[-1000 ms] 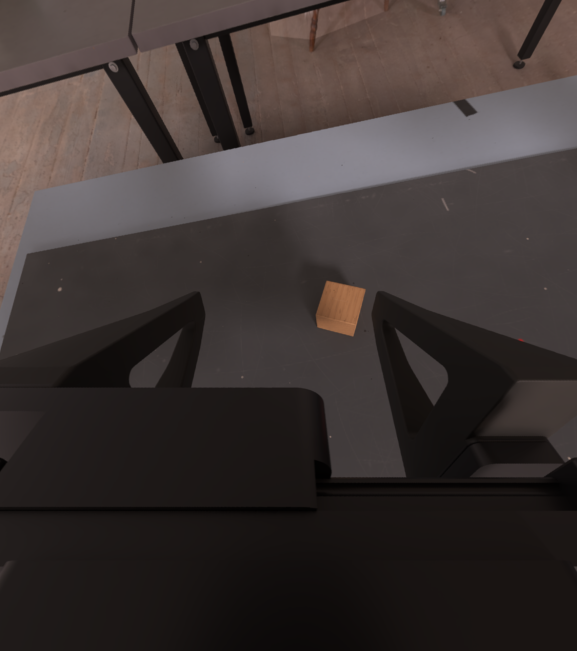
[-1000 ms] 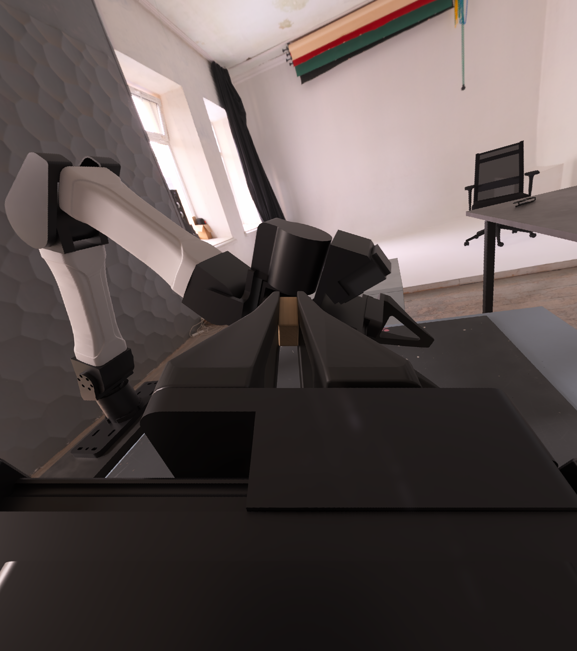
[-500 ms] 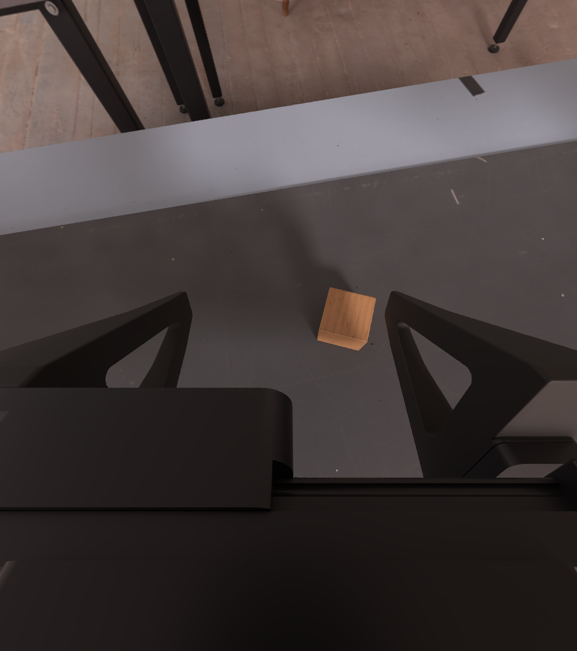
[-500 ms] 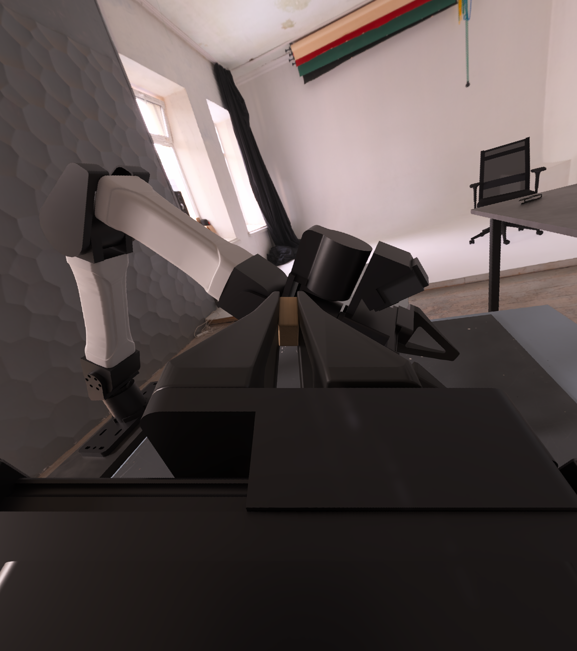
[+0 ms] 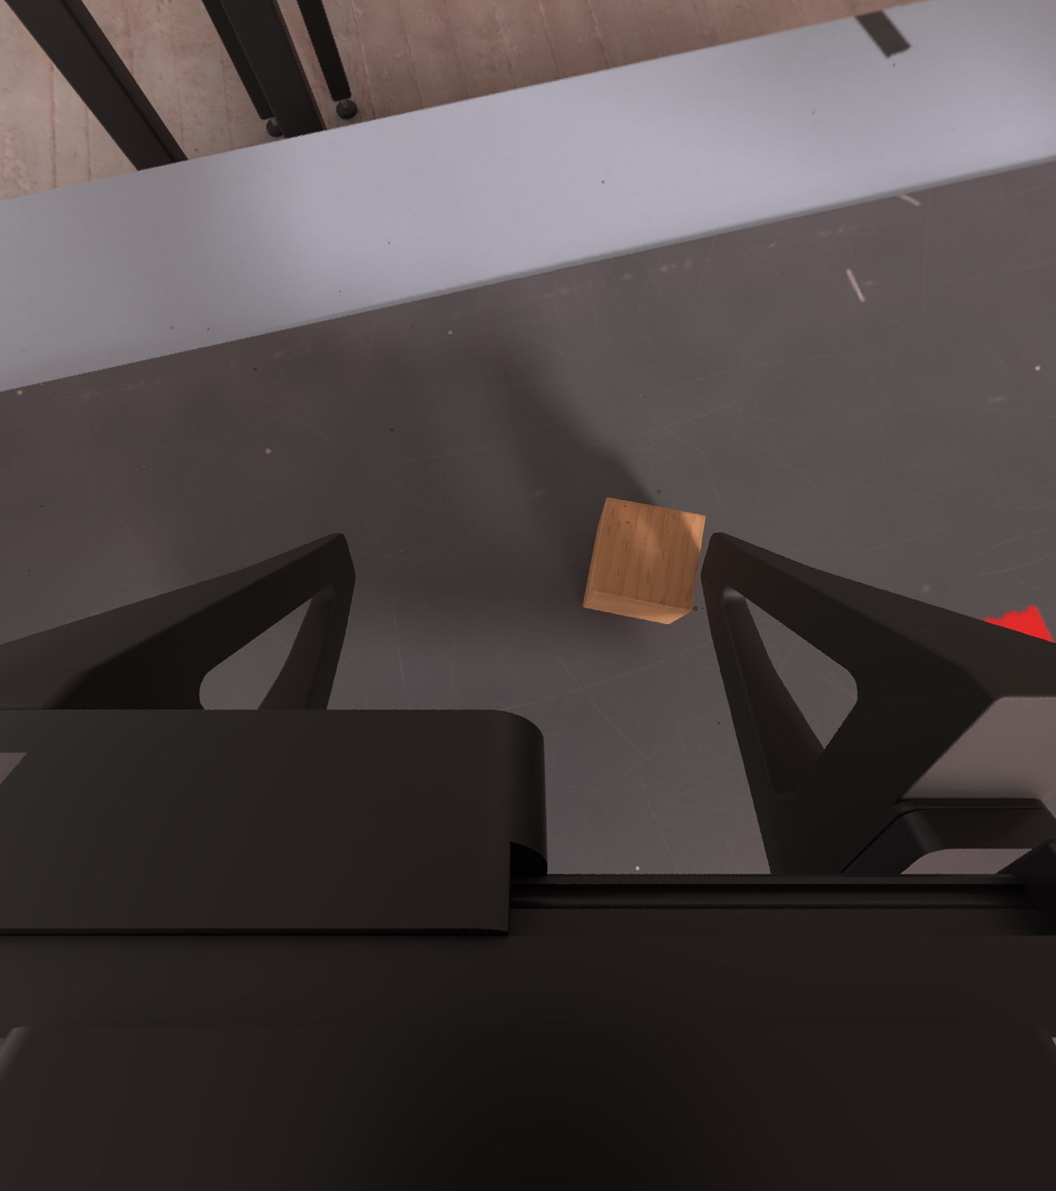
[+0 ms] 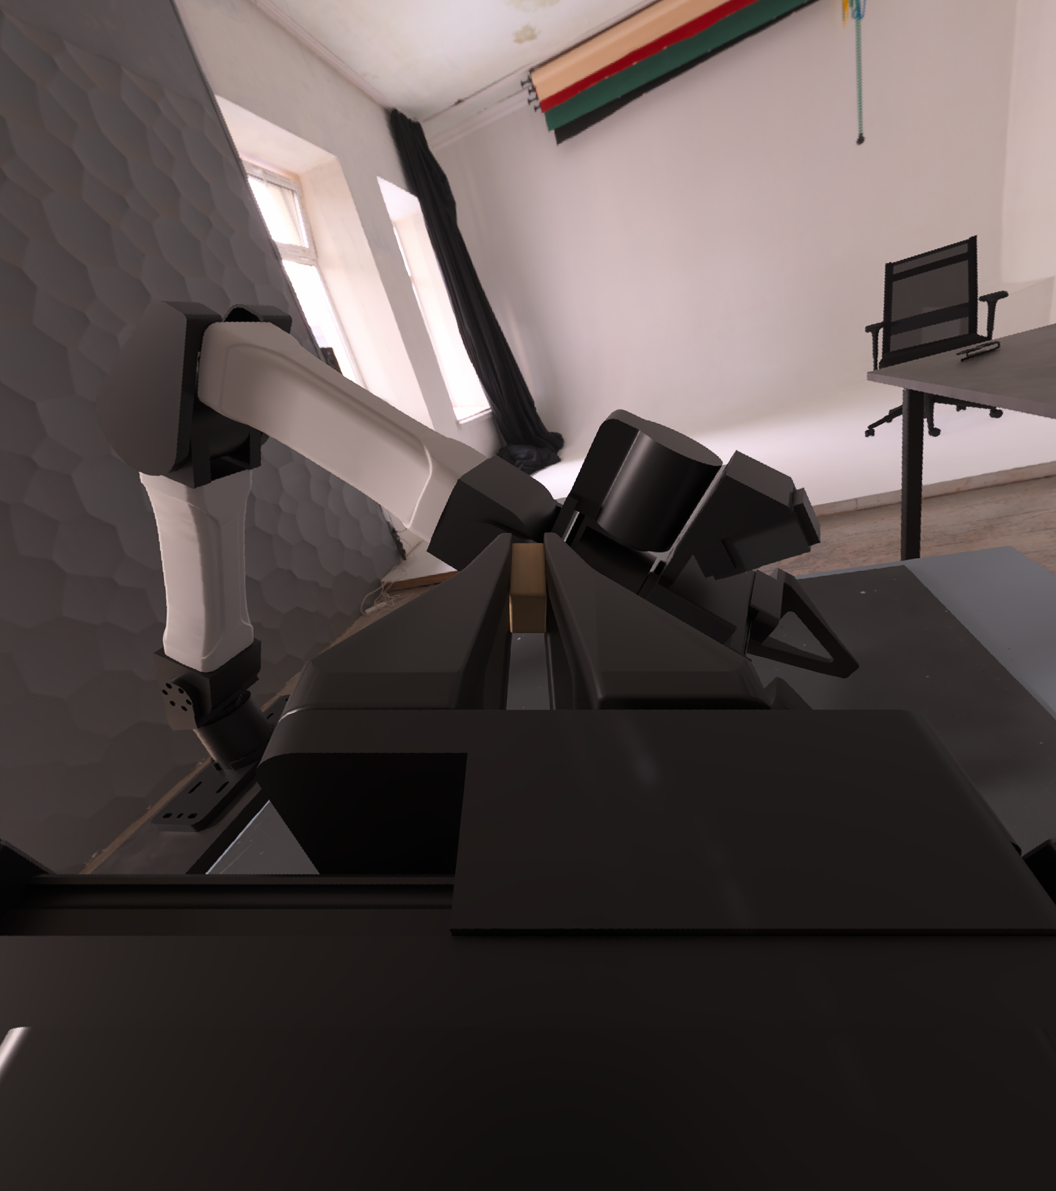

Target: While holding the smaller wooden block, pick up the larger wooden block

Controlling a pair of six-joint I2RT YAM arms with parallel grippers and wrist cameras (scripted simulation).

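The larger wooden block (image 5: 643, 559) is seen resting on the dark mat (image 5: 448, 451), just beside one fingertip of the spread, empty left gripper (image 5: 525, 567); bare mat lies leftward. The smaller wooden block (image 6: 527, 588) is clamped by the right gripper (image 6: 527, 580)

An office-like studio room is shown. A mesh office chair (image 6: 935, 303) and desk (image 6: 1041, 380) are seen at two o'clock, rolled backdrop papers (image 6: 674, 71) at twelve, windows (image 6: 293, 258) at ten
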